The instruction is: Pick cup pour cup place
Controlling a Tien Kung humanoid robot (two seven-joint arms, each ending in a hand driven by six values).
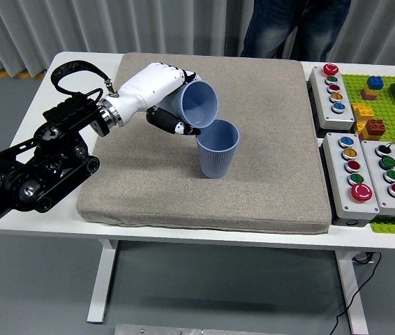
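No legible text, labels, brand marks, numbers or signs found on any item. Button boxes (333, 88) at 2 o'clock and 3 o'clock on the table (44, 115) carry coloured buttons only; any markings there are too small to read.
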